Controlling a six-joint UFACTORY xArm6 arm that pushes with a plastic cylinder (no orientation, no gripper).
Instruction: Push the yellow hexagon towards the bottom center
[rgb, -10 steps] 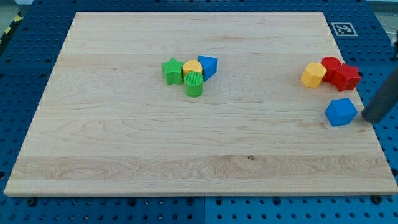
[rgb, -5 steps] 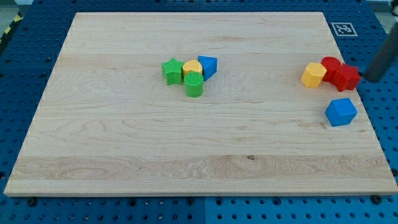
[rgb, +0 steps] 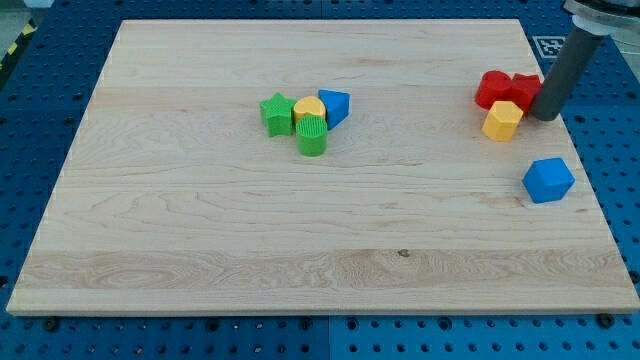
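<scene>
No gripper here, just my tip (rgb: 546, 117) sitting at the upper right of the counter (rgb: 200, 240), seemingly touching the red blocks (rgb: 508, 89). The yellow hexagon (rgb: 502, 120) is sitting just below them, left of the tip.

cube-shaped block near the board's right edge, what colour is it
Blue. The blue cube-shaped block shows plainly in the camera view, alone below the red and yellow group.

One high, downward-tilted view over the whole wooden board (rgb: 200, 230) from its bottom edge.
</scene>
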